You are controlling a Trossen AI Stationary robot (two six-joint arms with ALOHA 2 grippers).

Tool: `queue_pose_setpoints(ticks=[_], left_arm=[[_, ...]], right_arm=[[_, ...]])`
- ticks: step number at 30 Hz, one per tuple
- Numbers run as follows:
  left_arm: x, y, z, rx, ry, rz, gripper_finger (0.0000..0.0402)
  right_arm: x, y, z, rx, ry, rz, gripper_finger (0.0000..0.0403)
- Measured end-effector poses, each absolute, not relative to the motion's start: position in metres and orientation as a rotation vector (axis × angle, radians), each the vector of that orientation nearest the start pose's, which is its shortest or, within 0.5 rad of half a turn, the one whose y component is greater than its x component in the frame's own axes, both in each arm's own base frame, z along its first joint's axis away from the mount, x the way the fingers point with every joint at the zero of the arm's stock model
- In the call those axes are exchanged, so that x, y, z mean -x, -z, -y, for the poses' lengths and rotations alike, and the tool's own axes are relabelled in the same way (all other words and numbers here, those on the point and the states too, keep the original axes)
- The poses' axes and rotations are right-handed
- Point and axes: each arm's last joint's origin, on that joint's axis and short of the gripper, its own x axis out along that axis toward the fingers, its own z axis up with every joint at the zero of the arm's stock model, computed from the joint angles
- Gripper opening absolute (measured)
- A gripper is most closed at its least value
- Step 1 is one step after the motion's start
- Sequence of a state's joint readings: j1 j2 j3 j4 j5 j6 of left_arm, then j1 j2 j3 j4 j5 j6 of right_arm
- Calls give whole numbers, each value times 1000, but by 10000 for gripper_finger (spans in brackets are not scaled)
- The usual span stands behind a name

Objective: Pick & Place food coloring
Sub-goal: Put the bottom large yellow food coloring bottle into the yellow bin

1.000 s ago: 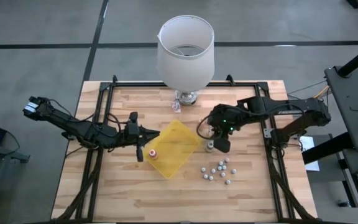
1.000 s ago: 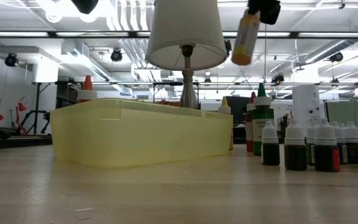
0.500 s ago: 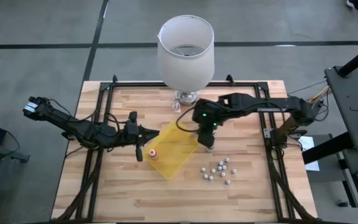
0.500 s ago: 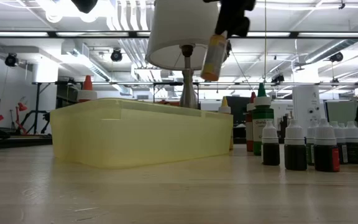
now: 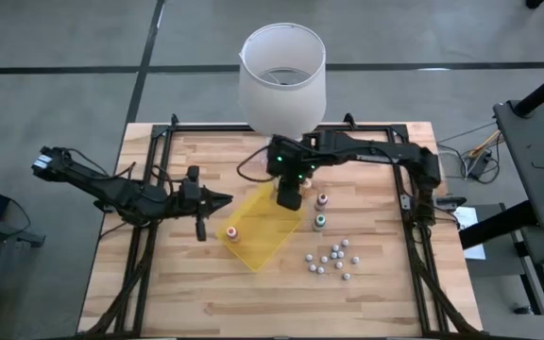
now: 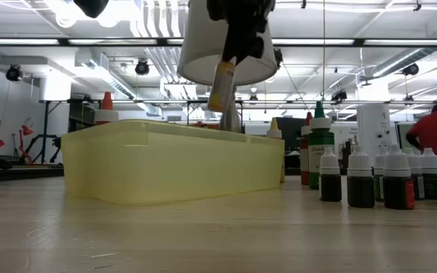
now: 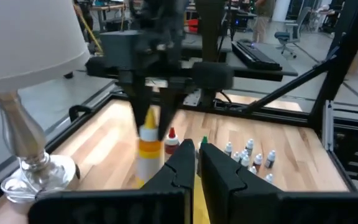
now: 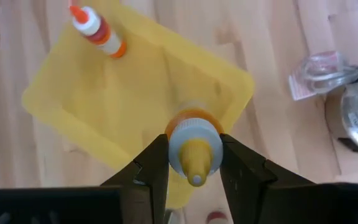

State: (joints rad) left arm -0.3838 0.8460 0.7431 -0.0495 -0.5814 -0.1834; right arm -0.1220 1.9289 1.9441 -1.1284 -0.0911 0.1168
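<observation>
Movement since a second ago: the right gripper has carried its yellow-capped bottle from beside the bottle cluster to above the yellow tray, jaws gripping it. An orange-capped bottle stands inside. The left gripper, jaws closed, waits just beside the tray; a lamp stands behind.

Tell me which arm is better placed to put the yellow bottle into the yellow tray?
The right. The right gripper already holds the yellow bottle directly above the yellow tray. The left gripper is shut and empty, beside the tray.
</observation>
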Motion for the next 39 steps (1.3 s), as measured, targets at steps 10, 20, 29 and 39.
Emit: queue_pose_setpoints(ticks=[10, 20, 29, 39], left_arm=[[-163, -312, 50, 155, -145, -111, 0], [-159, -309, 49, 169, -143, -85, 0], [-159, -309, 49, 169, -143, -84, 0], [-159, -309, 49, 168, -143, -82, 0]], right_arm=[[-431, -294, 60, -176, 48, -1178, 108], [-445, -259, 81, -186, 65, -1249, 108], [-449, -245, 94, -193, 70, -1263, 108], [-454, -233, 95, -184, 66, -1279, 108]])
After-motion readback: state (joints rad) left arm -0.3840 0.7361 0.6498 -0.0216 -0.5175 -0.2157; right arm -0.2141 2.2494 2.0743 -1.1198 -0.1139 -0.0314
